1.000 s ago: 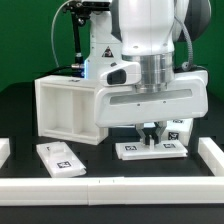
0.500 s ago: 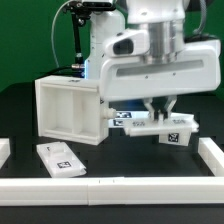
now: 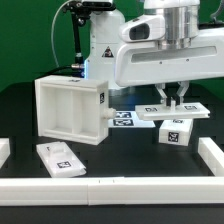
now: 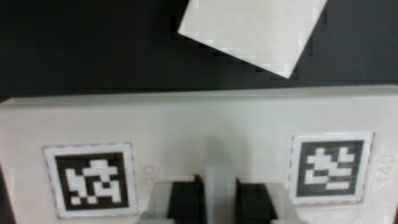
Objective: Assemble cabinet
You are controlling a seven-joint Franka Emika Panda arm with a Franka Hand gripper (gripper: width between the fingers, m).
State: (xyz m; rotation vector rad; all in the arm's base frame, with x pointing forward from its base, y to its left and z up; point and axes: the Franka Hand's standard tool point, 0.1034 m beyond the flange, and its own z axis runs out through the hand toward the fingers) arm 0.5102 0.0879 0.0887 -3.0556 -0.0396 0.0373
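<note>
The cabinet [image 3: 70, 110], a large white box frame with open compartments, stands on the black table at the exterior view's left. My gripper [image 3: 172, 97] is shut on a flat white tagged panel [image 3: 160, 113] and holds it level in the air, just to the right of the cabinet. In the wrist view the panel [image 4: 214, 130] fills the lower part of the frame with a tag on either side, and my gripper [image 4: 217, 200] has its dark fingers [image 4: 178, 200] closed on a raised ridge at the panel's middle.
A small white tagged block [image 3: 173, 133] lies on the table under the held panel; it also shows in the wrist view [image 4: 258, 35]. Another flat white tagged piece [image 3: 57, 157] lies front left. White rails [image 3: 120, 186] border the front and sides.
My gripper has risen from the table with the white panel and carried it toward the exterior view's right. The cabinet and the other pieces have not moved.
</note>
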